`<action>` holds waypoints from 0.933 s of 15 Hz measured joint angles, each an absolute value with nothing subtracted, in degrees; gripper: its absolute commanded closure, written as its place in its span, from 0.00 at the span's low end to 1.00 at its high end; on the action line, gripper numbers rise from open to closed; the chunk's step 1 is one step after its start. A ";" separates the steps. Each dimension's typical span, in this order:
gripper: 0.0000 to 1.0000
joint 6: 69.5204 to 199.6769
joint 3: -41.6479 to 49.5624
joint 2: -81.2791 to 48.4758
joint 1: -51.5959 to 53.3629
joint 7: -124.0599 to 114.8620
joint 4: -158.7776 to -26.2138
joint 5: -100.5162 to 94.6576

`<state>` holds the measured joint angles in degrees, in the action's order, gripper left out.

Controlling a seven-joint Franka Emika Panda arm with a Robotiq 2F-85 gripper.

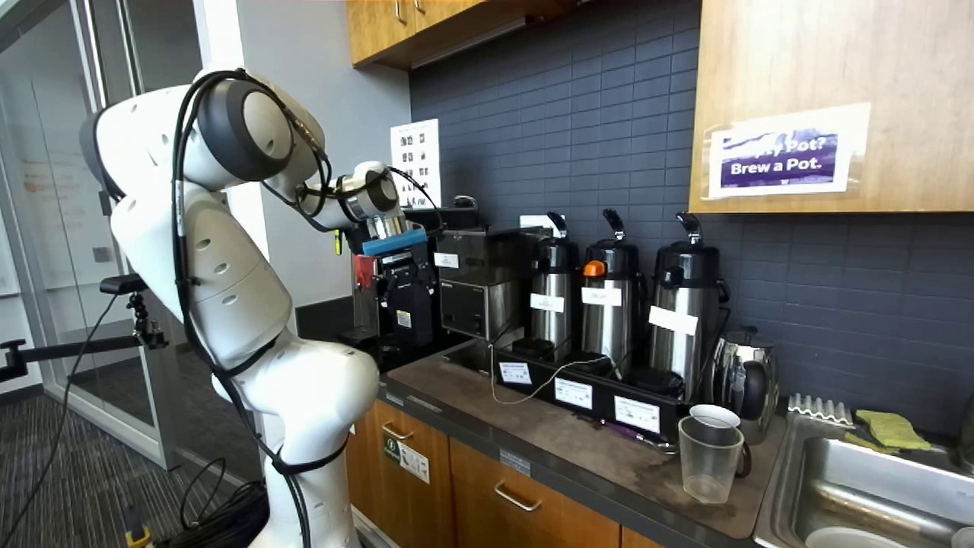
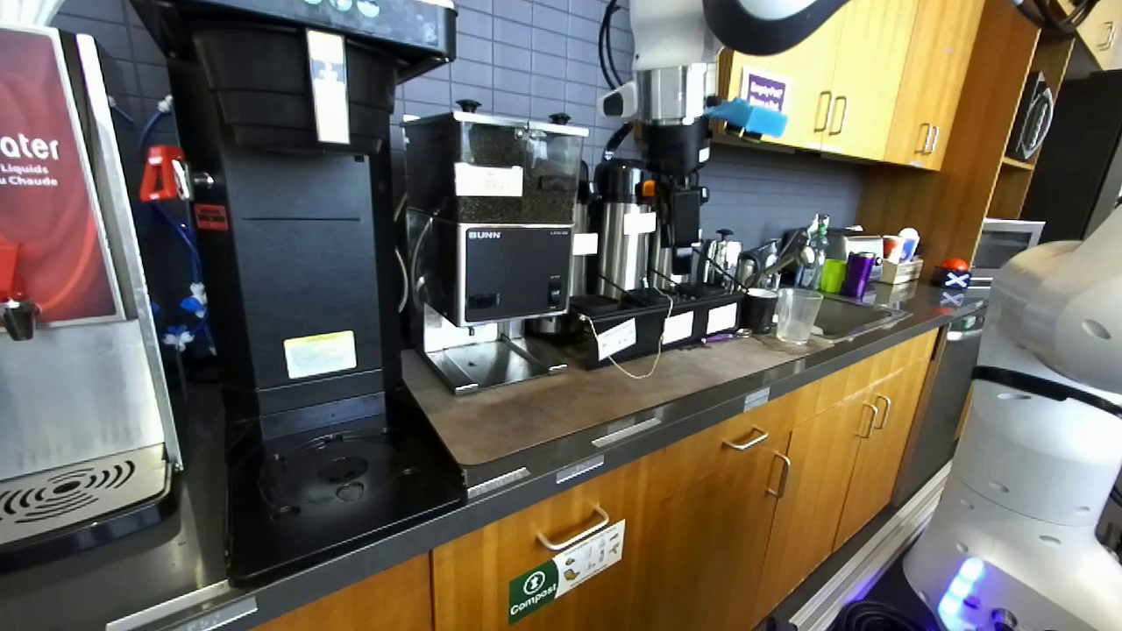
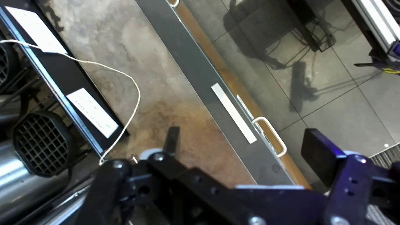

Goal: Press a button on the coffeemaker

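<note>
The coffeemaker [image 2: 307, 272] is a tall black boxy machine at the left in an exterior view. Round teal buttons [image 2: 341, 6] show on its top front panel, cut by the frame's upper edge. It also shows in an exterior view [image 1: 416, 323], partly hidden behind my gripper [image 1: 409, 293]. My gripper points down above the counter, apart from the coffeemaker, and in an exterior view it is in front of the pump pots [image 2: 681, 254]. In the wrist view the gripper [image 3: 245, 147] has its fingers wide apart with nothing between them. The coffeemaker is out of the wrist view.
A BUNN grinder [image 2: 517, 272] stands beside the coffeemaker. Several pump pots [image 1: 609, 320] stand behind a black tray [image 1: 590, 396] with a loose white cord [image 3: 134, 84]. A red hot water dispenser [image 2: 66, 175] is at the far left. A clear pitcher [image 1: 708, 464] stands near the sink [image 1: 875, 472].
</note>
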<state>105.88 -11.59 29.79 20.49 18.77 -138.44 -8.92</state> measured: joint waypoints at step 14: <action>0.00 103.78 -14.13 29.18 30.72 31.47 -135.60 2.91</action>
<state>103.78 -14.13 29.18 30.72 31.47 -135.60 2.91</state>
